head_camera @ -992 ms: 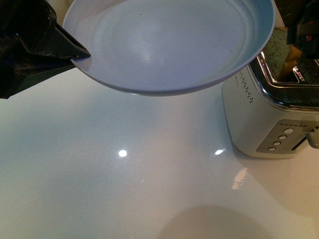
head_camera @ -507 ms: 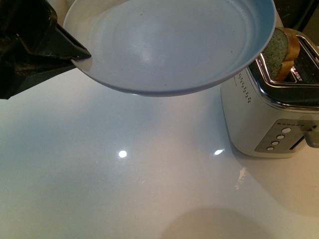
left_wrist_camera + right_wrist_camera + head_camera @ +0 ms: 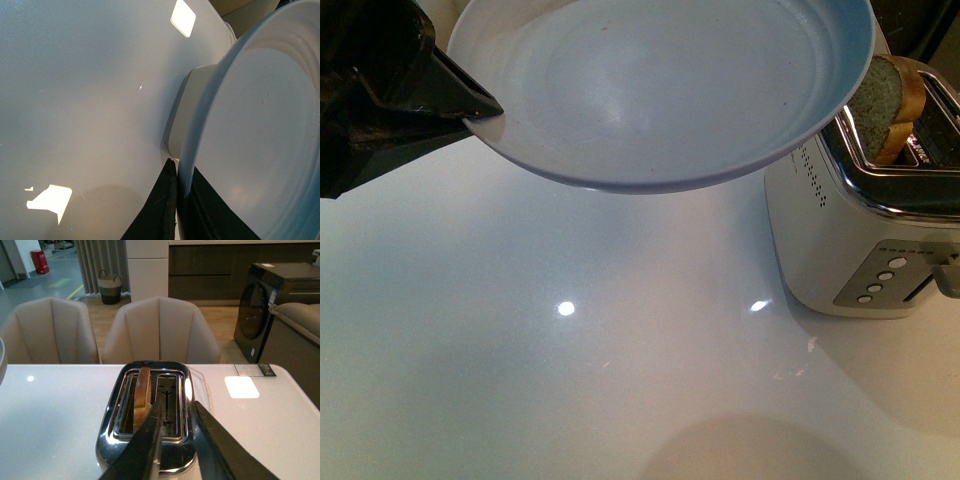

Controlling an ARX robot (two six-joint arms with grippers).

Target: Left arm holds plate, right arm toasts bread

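Pale blue plate (image 3: 660, 90), clenched at its rim by the left gripper (image 3: 480, 108), hangs above the desk (image 3: 570, 380); bread (image 3: 885, 105) stands in the toaster (image 3: 840, 250) slot; right gripper (image 3: 177, 405) released. Edge-only grip risks the plate tipping.

Premises: home-style kitchen-dining area. Evidence: glossy white tabletop (image 3: 570, 390), white two-slot toaster with chrome top (image 3: 820, 240), beige upholstered chairs (image 3: 160, 330), dark front-loading washing machine (image 3: 260, 315), dark cabinetry behind.

Pale blue plate (image 3: 660, 90), brown bread (image 3: 890, 105)
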